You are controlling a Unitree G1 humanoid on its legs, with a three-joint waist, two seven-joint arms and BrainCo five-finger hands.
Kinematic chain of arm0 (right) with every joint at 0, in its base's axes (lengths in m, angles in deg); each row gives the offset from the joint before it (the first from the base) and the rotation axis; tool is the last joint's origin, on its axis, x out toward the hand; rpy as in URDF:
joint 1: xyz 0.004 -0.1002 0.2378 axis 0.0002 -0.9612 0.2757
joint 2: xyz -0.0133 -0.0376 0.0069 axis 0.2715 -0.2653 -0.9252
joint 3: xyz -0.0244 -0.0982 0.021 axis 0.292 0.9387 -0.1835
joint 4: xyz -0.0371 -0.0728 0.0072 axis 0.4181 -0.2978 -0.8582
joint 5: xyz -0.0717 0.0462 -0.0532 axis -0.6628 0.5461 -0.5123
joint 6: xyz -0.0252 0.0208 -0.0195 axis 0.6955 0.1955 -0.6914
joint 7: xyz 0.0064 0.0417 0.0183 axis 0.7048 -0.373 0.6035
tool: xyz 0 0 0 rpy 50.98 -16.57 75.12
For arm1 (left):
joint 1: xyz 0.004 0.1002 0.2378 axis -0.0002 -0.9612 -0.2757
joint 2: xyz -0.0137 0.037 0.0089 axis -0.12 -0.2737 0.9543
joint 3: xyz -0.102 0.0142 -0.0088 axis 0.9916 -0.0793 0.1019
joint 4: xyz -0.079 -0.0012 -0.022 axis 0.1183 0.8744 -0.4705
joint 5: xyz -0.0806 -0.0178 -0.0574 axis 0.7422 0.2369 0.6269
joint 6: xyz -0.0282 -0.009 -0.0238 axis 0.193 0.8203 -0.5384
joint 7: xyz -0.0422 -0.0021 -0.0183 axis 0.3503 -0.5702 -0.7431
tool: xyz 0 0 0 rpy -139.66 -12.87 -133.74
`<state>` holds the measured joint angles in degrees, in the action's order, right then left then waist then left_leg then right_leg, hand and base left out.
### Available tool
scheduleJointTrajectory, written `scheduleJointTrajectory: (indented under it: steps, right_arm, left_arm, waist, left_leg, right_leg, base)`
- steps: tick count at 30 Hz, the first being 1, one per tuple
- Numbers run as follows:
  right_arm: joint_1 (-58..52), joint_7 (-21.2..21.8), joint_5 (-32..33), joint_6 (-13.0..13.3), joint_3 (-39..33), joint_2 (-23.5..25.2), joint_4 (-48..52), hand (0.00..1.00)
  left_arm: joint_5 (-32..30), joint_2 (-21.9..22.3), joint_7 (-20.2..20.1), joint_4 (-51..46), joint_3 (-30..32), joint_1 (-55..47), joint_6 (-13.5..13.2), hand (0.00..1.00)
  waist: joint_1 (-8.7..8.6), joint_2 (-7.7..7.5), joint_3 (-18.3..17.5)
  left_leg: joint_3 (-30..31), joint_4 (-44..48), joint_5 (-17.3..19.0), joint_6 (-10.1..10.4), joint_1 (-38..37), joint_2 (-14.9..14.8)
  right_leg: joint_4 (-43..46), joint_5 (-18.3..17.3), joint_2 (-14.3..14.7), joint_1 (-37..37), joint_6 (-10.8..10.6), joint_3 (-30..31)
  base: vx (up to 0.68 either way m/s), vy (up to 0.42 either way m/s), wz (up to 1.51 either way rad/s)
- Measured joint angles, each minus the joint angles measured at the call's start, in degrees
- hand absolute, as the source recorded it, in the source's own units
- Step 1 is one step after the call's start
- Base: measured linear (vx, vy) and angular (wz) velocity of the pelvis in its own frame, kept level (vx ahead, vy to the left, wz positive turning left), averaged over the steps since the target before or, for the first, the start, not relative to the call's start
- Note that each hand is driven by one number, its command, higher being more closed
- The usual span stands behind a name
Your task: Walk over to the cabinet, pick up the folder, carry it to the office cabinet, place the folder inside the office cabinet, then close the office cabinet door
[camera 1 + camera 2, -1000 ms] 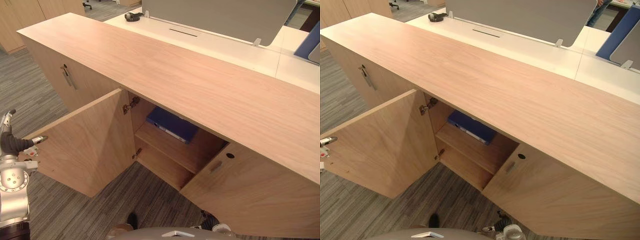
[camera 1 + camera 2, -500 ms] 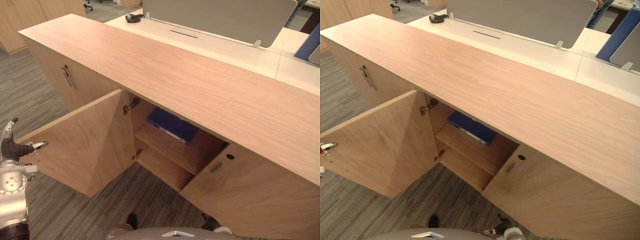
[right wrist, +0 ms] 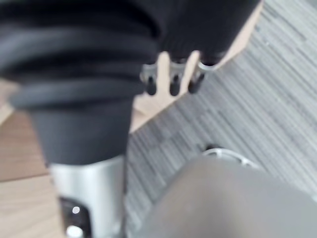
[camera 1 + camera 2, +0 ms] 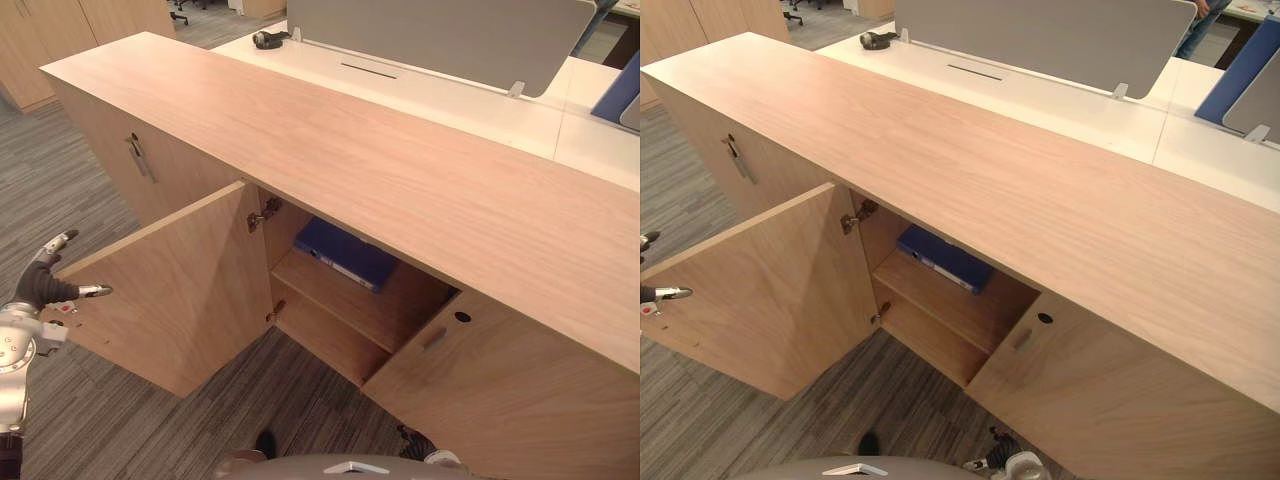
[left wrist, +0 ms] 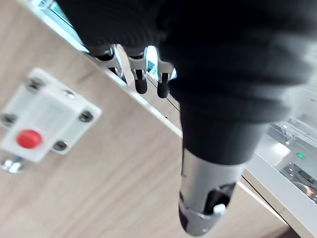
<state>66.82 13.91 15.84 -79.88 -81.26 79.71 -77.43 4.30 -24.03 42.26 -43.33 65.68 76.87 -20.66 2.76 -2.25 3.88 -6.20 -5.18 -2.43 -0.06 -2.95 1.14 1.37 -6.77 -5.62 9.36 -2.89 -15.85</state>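
Carpet (image 4: 60, 190), grey, striped, across the floor. Left hand (image 4: 40, 285), far left, at the free edge of the open door (image 4: 175, 295); fingers (image 5: 141, 82) spread and fairly straight, grasping nothing; whether they touch the door cannot be told. Latch plate (image 5: 42, 121), white with a red button, screwed to the door's inner face close by that hand. Closed door (image 4: 110, 140), left end of the cabinet, with an upright metal handle (image 4: 138, 158). Cabinet top (image 4: 380, 170), one long pale wood slab running from upper left to right, bare. Open door swung out towards the left on two metal hinges (image 4: 263, 212), inner face showing. Compartment behind it with one wood shelf (image 4: 345, 305). Folder (image 4: 345, 252), blue, lying flat on that shelf, towards the back, partly hidden under the cabinet top, apart from both hands. Right-hand door (image 4: 500, 395), closed, with a round hole and a small handle (image 4: 433, 337) near its upper left corner. Desk (image 4: 470, 105), white, directly behind the cabinet; small dark object (image 4: 266, 39) on its left end; grey divider (image 4: 440, 35) standing along it. Right hand (image 3: 173, 82), in its own wrist view, above the carpet just beside a wood panel, fingers relaxed and empty.
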Motion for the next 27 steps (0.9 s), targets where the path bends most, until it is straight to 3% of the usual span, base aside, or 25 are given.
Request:
scheduleJointTrajectory:
  steps: [10,14,19,21,27]
  right_arm:
    - [1.7,0.8,-0.1,0.4,2.8,-1.0,-1.9,0.00]
    - [2.7,0.7,-0.5,0.4,4.4,-1.1,-2.0,0.00]
    - [3.6,0.7,-0.5,0.4,5.0,-1.1,-3.5,0.00]
    - [3.6,0.7,-0.5,0.4,4.9,-1.1,-4.2,0.00]
    - [3.5,0.7,-0.5,0.4,2.8,-1.0,-4.1,0.00]
  left_arm:
    - [13.8,-6.7,-5.1,-0.5,-8.5,1.1,-0.3,0.00]
    - [15.4,-9.0,-6.2,-0.5,-10.7,1.3,-0.8,0.00]
    - [6.4,-7.9,-5.7,0.7,-12.0,3.5,-1.6,0.00]
    - [1.7,-4.2,-3.5,1.6,-11.2,4.7,-1.7,0.00]
    - [-6.0,0.8,1.3,3.1,-8.9,6.4,-1.2,0.00]
  waist:
    - [-0.91,-0.07,-0.7]
    - [-1.04,-0.07,-1.1]
    - [-1.19,-0.03,-1.4]
    - [-1.19,0.08,-1.9]
    - [-1.52,0.04,-1.8]
  left_leg:
    - [-0.5,0.0,0.6,0.0,-0.1,0.4]
    - [-1.5,0.0,0.4,-0.5,-0.1,0.5]
    - [-1.7,0.0,0.4,-0.4,-0.3,0.4]
    - [-1.7,0.0,0.4,-0.4,-0.5,0.3]
    - [-1.6,0.0,0.8,0.2,-0.6,0.1]
  right_leg:
    - [0.0,-0.5,-0.5,-0.1,-0.8,1.0]
    - [0.0,-0.4,-0.6,-0.6,-0.8,1.5]
    - [0.1,-0.4,-0.4,-0.6,-0.8,1.7]
    - [0.2,-0.4,-0.4,-0.4,-0.7,1.8]
    - [0.8,-0.5,-0.3,-0.6,-0.7,2.2]
  base:
    - [0.00,-0.005,-0.04]
    - [0.05,-0.001,-0.07]
    - [0.01,-0.002,-0.01]
    - [0.00,0.000,0.00]
    - [-0.05,-0.012,-0.03]
